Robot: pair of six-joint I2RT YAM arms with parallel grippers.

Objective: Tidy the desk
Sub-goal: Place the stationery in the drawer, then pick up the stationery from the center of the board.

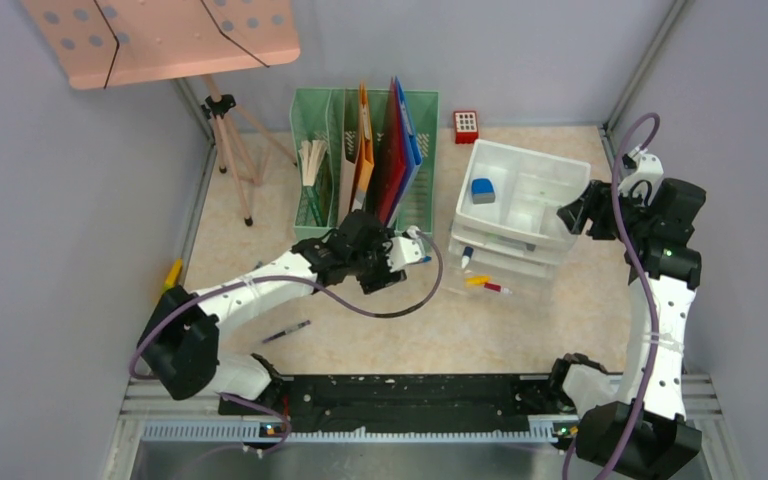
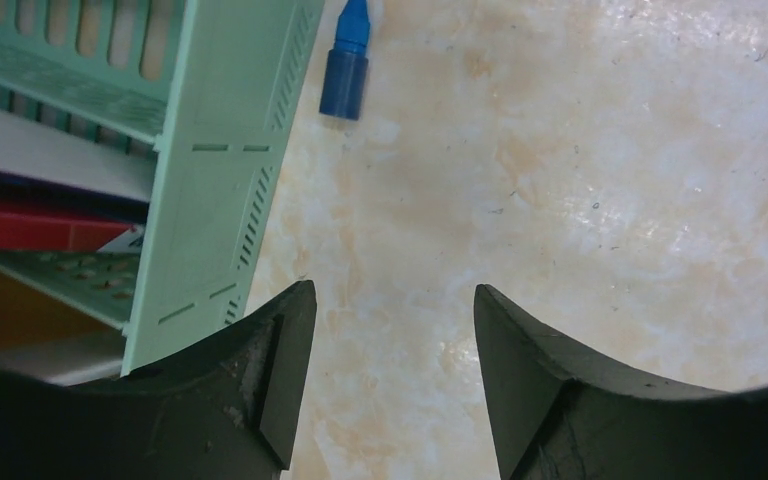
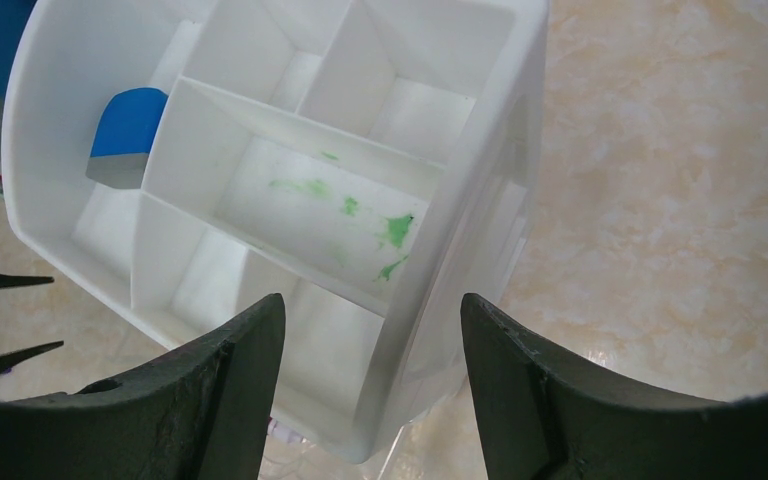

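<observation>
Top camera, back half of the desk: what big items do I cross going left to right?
Pale wooden tripod legs of the pink music stand → green slotted plastic file rack holding folders → white plastic compartment organizer with drawers.

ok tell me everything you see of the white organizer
The white organizer looks like glossy plastic: an open top split by dividers into compartments, drawer-like tiers in front. Green smudges stain one compartment; a blue-and-grey block lies in another. It stands upright on the desk, right rear, the open right end effector poised at its right wall.
</observation>
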